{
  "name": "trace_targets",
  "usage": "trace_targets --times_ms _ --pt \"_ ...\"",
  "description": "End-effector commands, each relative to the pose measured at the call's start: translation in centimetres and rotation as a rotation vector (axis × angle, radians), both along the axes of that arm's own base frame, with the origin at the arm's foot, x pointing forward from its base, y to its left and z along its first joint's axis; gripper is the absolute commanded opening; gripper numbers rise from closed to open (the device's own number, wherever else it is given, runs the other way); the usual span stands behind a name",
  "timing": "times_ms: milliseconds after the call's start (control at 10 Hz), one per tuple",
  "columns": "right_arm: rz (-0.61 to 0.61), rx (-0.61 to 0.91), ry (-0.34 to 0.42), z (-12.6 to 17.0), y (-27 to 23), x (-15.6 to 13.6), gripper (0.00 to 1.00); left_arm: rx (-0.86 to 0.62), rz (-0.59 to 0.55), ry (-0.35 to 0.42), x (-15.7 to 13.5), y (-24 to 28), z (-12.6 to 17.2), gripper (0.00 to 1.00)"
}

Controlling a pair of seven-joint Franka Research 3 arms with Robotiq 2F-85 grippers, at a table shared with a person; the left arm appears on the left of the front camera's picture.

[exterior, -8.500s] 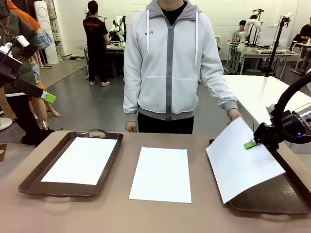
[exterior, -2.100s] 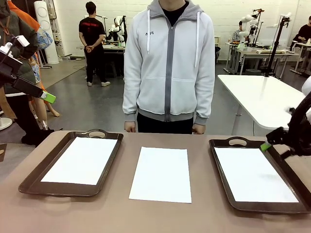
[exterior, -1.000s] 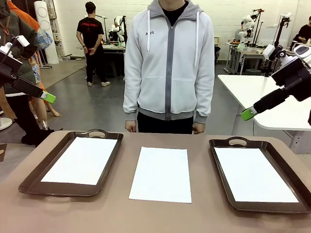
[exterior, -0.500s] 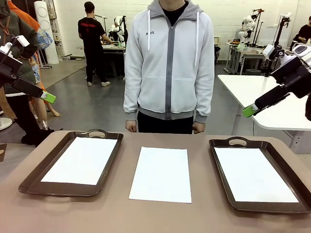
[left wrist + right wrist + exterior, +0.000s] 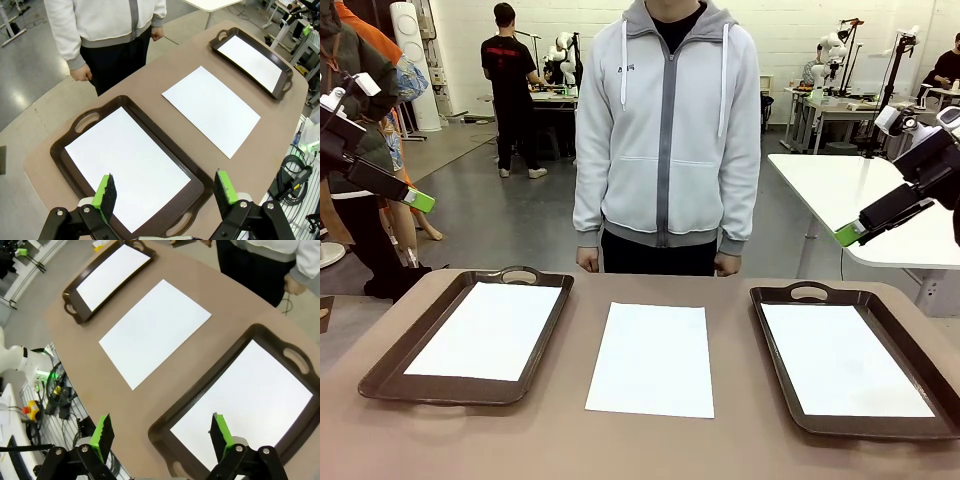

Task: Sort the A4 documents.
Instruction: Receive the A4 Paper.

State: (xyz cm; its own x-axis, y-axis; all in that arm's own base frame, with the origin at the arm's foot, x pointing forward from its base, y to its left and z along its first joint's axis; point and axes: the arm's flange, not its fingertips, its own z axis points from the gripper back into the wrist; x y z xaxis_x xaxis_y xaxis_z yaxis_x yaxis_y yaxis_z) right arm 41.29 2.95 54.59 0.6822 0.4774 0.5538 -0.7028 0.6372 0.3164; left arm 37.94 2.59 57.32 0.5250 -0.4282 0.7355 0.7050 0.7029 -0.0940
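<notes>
3 A4 docs, all portrait: long axis ran robot-to-person, short edges toward the person. Middle sheet [image 5: 652,358] lay flat on bare table [image 5: 740,445] btwn the trays. Left sheet [image 5: 488,329] lay flat in L tray [image 5: 386,366], right sheet [image 5: 843,358] flat in R tray [image 5: 770,340].

Vs earliest frame: right sheet had been tilted up in R gripper w/ person's hand on its far corner; it now lay in the tray, let go. R gripper [image 5: 848,235] had lifted and drifted toward the right edge, high above R tray, jaws wide, empty. L gripper [image 5: 165,190] unmoved, up over L tray, jaws wide, nothing held. Person [image 5: 665,130] stood at far edge, hands down.
</notes>
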Motion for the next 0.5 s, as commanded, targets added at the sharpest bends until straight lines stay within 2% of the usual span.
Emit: trace_targets --times_ms 0,400 --pt "-0.016 -0.013 0.008 0.66 -0.43 0.09 1.0 0.014 -0.007 -0.005 -0.01 -0.02 -0.18 1.0" --pt "-0.011 0.001 -0.004 0.19 -0.43 -0.05 1.0 0.014 -0.007 -0.005 -0.01 -0.02 -0.18 1.0"
